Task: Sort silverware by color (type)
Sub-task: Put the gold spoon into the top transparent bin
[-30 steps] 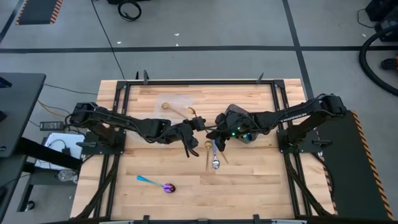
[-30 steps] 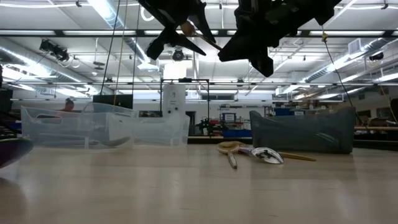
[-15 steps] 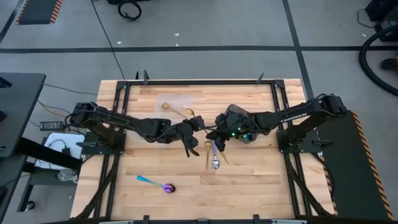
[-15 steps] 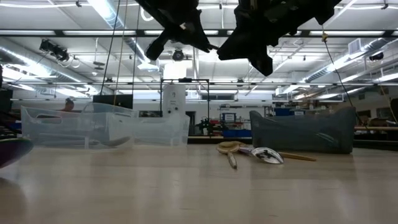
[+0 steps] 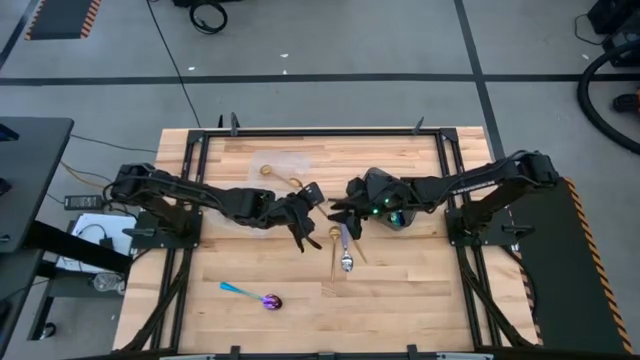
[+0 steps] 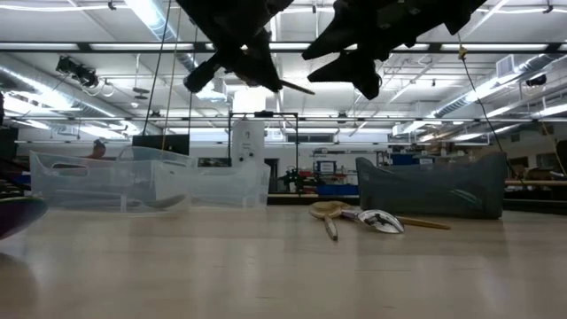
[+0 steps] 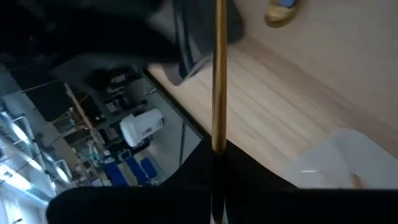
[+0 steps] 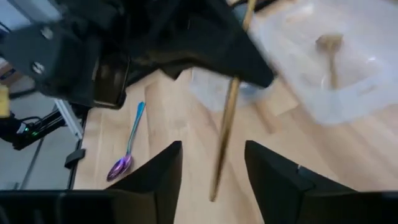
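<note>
Left claw point(image 5: 308, 193) was clamped on a slim gold metal spoon point(image 7: 218, 74) above mid-tabletop point(image 5: 400, 290); right claw point(image 8: 211, 171) stood open just beside it. Gold and silver spoons point(image 5: 343, 250) lay below, iridescent purple spoon point(image 5: 255, 295) well apart. Spoon's bowl probably hidden.

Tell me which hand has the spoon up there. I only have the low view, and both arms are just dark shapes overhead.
Observer: The left hand is shut on the gold spoon, gripping one end of its handle.
Operator: Confirm the right one is off it.
Observer: The right hand is open. Its fingers stand on either side of the handle with a gap on each side.
Operator: Point out where gold ones go.
Observer: From above, a clear container at the table's far side holds a second gold spoon.
</note>
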You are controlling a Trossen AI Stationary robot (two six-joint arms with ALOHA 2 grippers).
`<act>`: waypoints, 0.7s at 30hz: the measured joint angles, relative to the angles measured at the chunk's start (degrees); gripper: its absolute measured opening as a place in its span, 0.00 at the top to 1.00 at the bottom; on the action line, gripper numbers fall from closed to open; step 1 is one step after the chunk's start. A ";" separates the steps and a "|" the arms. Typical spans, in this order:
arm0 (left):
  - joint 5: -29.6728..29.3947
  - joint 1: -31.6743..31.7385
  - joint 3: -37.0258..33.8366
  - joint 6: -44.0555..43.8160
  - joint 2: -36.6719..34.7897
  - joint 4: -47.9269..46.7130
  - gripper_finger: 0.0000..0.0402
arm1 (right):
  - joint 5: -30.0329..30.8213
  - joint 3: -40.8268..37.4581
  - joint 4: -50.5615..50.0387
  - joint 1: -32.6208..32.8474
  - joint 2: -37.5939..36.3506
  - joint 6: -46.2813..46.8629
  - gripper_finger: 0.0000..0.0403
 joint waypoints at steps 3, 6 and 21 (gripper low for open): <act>0.55 0.51 -0.04 -3.23 -0.94 -2.26 0.95 | 0.08 0.00 -0.08 -0.73 -1.38 -2.05 0.52; 2.60 1.85 -0.02 -9.03 -2.20 -5.71 0.95 | 0.40 0.02 0.22 -0.90 -2.38 -4.82 0.51; 13.29 8.13 -0.04 -31.35 -2.91 -14.12 0.95 | 11.99 0.02 0.60 6.20 -0.11 -12.40 0.52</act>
